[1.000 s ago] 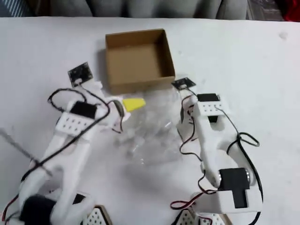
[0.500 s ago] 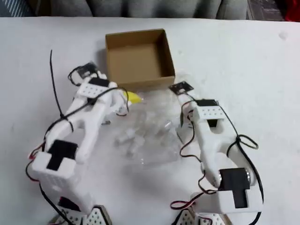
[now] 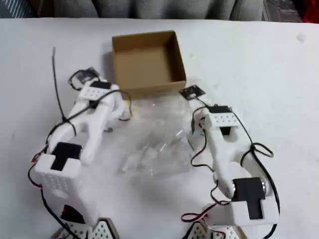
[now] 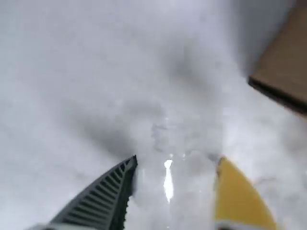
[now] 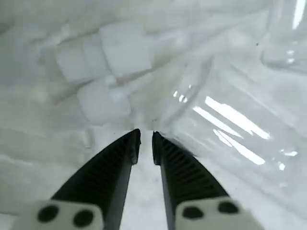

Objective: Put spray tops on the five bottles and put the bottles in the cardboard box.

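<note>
Left claw (image 4: 177, 160) shifted, spread round bottle (image 4: 187, 139) | right claw (image 5: 145, 133) closed beside spray tops (image 5: 120, 48) | cardboard box (image 3: 149, 88) near

Both arms are white moulded plastic. The left arm (image 3: 84, 129) and right arm (image 3: 224, 149) carry black servo blocks (image 3: 247, 191), dotted grille plates (image 3: 222, 118) and loose red and black cables (image 3: 195, 160). The left gripper (image 4: 176, 160) pairs a dark ribbed finger (image 4: 103, 201) with a yellow finger (image 4: 237, 196). The right gripper (image 5: 145, 134) has two dark ribbed ones on white bases with round holes.

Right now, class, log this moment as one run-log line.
left gripper: open around clear bottle | right gripper: shut, by spray tops | bottles: piled on table, outside cardboard box
</note>
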{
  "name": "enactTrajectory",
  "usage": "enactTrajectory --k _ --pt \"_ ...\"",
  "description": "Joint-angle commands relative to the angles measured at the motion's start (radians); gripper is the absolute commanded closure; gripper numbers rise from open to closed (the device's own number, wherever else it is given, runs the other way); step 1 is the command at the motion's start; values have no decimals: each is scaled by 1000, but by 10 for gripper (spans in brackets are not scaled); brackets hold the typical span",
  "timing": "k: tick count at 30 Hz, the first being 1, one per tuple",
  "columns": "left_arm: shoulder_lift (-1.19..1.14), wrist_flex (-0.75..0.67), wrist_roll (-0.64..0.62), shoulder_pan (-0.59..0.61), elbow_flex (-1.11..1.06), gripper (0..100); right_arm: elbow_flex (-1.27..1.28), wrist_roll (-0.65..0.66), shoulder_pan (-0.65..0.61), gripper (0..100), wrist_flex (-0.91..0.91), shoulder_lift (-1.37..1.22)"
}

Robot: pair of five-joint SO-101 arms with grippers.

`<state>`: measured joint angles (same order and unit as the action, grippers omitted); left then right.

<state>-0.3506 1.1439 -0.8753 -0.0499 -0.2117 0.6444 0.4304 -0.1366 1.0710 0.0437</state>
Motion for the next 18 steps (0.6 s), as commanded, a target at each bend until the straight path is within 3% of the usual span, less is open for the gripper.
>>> enactTrajectory --k 1,6,8,15,18 --pt "10 -17 14 105 43 967 -31 52 -2 981 -7 -48" --pt "12 -9 77 166 43 969 -57 58 7 981 -2 -102" --pt "18 -9 157 188 44 968 -57 58 13 981 -2 -107" --pt "21 -12 793 237 84 966 -55 58 18 981 -1 -108" --pt "21 -15 936 214 91 963 -55 58 18 981 -1 -111"
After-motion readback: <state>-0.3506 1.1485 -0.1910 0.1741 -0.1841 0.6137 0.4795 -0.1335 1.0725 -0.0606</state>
